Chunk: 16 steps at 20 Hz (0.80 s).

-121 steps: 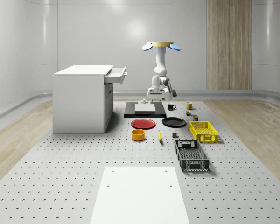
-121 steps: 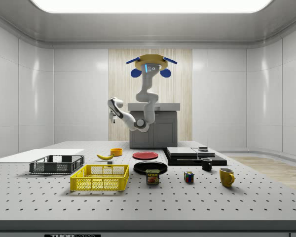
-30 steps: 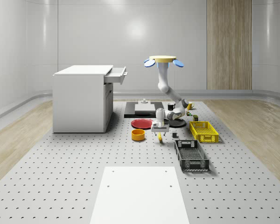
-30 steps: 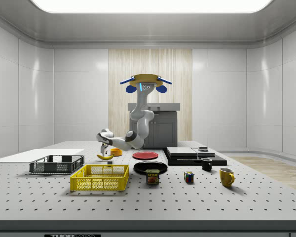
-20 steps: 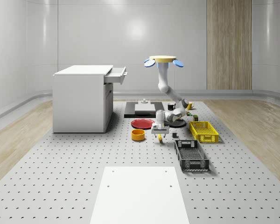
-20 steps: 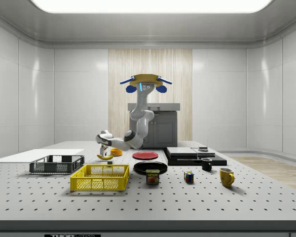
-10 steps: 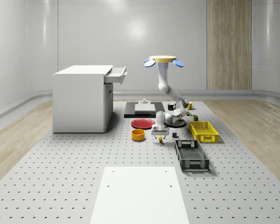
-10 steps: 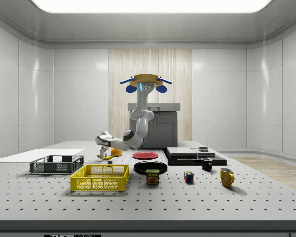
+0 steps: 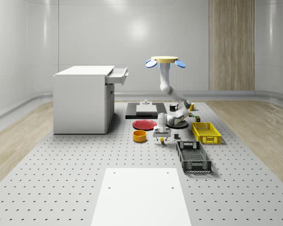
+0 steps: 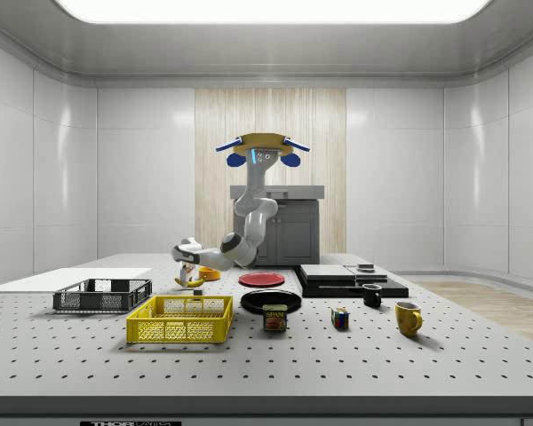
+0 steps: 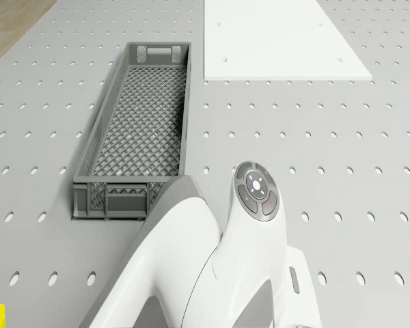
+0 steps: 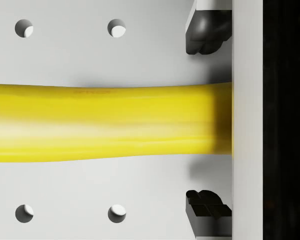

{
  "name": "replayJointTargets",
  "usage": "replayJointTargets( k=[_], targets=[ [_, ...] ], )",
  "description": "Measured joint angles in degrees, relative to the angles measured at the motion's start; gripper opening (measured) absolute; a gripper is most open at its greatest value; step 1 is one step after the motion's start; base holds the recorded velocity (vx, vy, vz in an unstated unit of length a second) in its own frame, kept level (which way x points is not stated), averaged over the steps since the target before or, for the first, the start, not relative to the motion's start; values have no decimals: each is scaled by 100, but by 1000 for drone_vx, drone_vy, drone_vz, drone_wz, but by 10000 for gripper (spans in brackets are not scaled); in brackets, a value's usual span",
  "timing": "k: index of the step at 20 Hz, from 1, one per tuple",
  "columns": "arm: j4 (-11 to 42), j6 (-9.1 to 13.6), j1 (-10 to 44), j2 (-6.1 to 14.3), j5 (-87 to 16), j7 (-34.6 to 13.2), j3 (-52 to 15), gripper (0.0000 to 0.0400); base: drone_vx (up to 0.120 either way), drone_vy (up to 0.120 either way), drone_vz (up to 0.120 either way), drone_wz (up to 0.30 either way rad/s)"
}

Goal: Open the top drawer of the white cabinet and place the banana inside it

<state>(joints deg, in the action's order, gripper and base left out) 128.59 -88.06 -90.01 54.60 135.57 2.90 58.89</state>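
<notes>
The yellow banana (image 12: 105,122) lies flat on the perforated table between the gripper's two dark fingertips (image 12: 204,31), with a gap to each. The gripper (image 12: 205,121) is open and points straight down, low over the banana (image 9: 161,139), just beside the orange bowl (image 9: 139,136). In the side view the gripper (image 10: 189,277) sits right on top of the banana (image 10: 190,283). The drone (image 9: 163,60) hovers above the black plate (image 9: 175,123), its arm bent down and forward. The white cabinet (image 9: 82,101) stands at the whole-scene view's left, its top drawer (image 9: 118,75) pulled out.
A red plate (image 9: 145,124) and a black slab with a white block (image 9: 146,111) lie behind the banana. A yellow crate (image 9: 205,132) and a dark grey crate (image 9: 193,156) stand to the whole-scene view's right. A white sheet (image 9: 140,195) lies at the front.
The drone has come down lower. Over the last second the gripper sank lower onto the banana; the drone held still.
</notes>
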Motion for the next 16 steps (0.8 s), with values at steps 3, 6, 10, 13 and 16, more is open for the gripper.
replayJointTargets(
  k=[3, 6, 10, 13, 16],
  targets=[
    [-9, -33, -31, 39, -28, 24, 3, 242, 0, 0, 0, 0],
    [-15, -65, -62, 78, -57, 49, 8, 195, 0, 0, 0, 0],
    [-25, -125, -110, 143, -122, 138, 16, 190, 0, 0, 0, 0],
    [-10, -140, -135, 185, -169, 70, 34, 190, 0, 0, 0, 0],
    [80, -80, -148, 240, -258, 57, 108, 190, 0, 0, 0, 0]
  ],
)
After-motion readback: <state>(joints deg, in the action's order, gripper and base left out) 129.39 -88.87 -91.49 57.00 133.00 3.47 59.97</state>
